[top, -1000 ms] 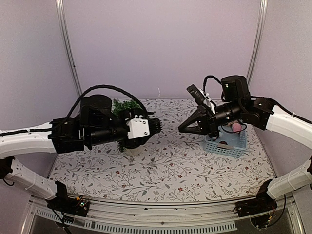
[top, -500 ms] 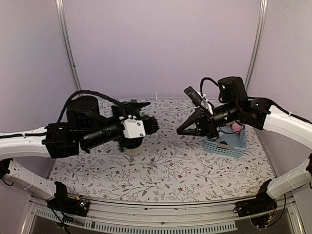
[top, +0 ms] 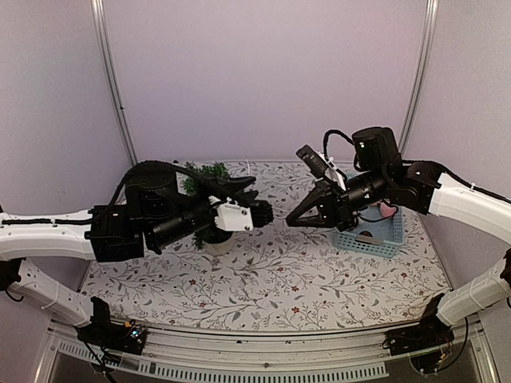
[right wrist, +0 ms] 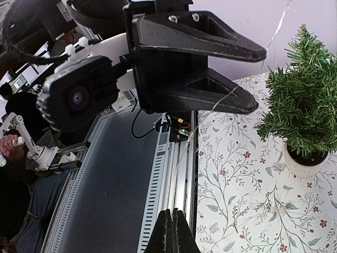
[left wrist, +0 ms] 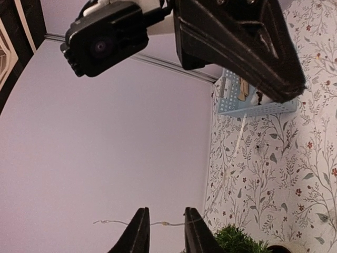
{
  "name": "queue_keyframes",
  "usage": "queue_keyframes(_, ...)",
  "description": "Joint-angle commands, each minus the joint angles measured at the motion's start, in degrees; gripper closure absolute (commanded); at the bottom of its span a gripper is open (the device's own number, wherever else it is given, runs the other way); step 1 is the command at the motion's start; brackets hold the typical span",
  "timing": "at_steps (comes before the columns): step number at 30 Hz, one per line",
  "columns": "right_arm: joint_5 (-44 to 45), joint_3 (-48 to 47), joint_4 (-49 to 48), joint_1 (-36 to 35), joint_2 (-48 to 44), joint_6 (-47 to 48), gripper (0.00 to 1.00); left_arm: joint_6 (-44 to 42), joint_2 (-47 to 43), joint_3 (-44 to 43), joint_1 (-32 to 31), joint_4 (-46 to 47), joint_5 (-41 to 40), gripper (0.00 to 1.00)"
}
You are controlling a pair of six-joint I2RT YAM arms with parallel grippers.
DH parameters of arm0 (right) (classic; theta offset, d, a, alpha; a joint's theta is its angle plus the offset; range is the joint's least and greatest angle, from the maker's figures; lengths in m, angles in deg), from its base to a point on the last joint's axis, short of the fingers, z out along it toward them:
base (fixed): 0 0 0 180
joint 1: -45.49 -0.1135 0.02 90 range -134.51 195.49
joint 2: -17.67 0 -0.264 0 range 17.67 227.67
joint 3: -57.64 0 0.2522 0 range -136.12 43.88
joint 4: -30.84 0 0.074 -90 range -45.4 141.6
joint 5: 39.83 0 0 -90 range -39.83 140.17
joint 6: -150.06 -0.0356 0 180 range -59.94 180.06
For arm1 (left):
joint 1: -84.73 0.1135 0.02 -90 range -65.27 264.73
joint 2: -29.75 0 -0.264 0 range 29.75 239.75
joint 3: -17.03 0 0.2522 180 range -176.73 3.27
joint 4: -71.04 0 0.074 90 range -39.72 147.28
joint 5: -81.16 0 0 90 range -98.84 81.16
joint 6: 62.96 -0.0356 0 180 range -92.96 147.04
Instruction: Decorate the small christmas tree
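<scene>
Turned a little since a second earlier: the black two-finger left gripper [left wrist: 166, 213] had stayed by the small christmas tree [top: 209, 171], a bushy dark green fake fir in a round white pot. Its fingers had drawn closer together too. The black right gripper [top: 291, 221] had crept a bit nearer the tree, so the two tips faced each other, near but apart.

Biggest thing first. The table with the pale cloth printed with grey leafy vines and little red flowers [top: 271, 279] ran under the tree and well out to its right. The tree stood upright on it, with the left arm passing in front of it. Well right of the tree, behind the right gripper, sat a light blue perforated plastic basket [top: 377, 237] with a pink roundish thing [top: 387, 209] in it.

Left fingers stood a little apart, with a thin pale wire [left wrist: 167, 224] crossing the gap between them. Couldn't tell if they touched it. Right fingers were pressed tight together, and I couldn't tell if any wire was caught in them.
</scene>
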Motion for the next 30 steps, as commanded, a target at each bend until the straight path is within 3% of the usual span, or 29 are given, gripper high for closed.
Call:
queue_keyframes(1,0.05,-2.19,-0.68,-0.43,-0.11,-0.26,1.00,0.87,-1.73,0.77,-0.67,2.77,-0.51,0.86)
queue_keyframes(2,1.15,-2.36,-0.55,-0.43,-0.20,-0.12,1.00,2.29,-2.22,0.66,-0.59,2.22,-0.07,0.96)
queue_keyframes(3,3.04,-2.61,-0.37,-0.43,-0.35,0.24,1.00,4.11,-2.65,0.45,-0.52,1.43,0.62,1.00)
queue_keyframes(7,12.22,-5.40,-3.61,-0.43,-0.68,0.16,1.00,17.02,-4.77,-1.80,1.67,-4.89,7.78,1.00)
queue_keyframes(11,15.10,-12.25,-6.58,-0.43,3.78,-0.55,1.00,33.43,-8.14,-2.27,10.05,-7.13,22.77,1.00)
queue_keyframes(14,16.99,-16.37,-6.85,-0.43,7.82,0.05,0.99,40.17,-10.15,-1.40,14.37,-6.62,27.70,1.00)
queue_keyframes(16,17.53,-18.36,-7.42,-0.45,9.81,0.42,0.92,43.78,-11.00,-0.79,16.63,-6.55,29.43,1.00)
queue_keyframes(21,17.59,-20.58,-12.04,-0.43,14.26,-0.51,0.54,51.03,-11.50,-0.08,22.19,-5.94,33.80,1.00)
queue_keyframes(23,17.91,-20.37,-13.93,-0.43,15.54,-2.35,0.46,53.52,-10.93,-0.94,23.87,-6.49,35.12,1.00)
queue_keyframes(28,16.32,-13.33,-21.42,-0.44,14.61,-4.03,0.25,56.64,-10.41,-2.74,26.79,-7.81,35.21,1.00)
queue_keyframes(30,16.26,-8.90,-24.92,-0.43,12.72,-4.64,0.09,58.35,-10.34,-3.03,28.34,-7.77,35.48,1.00)
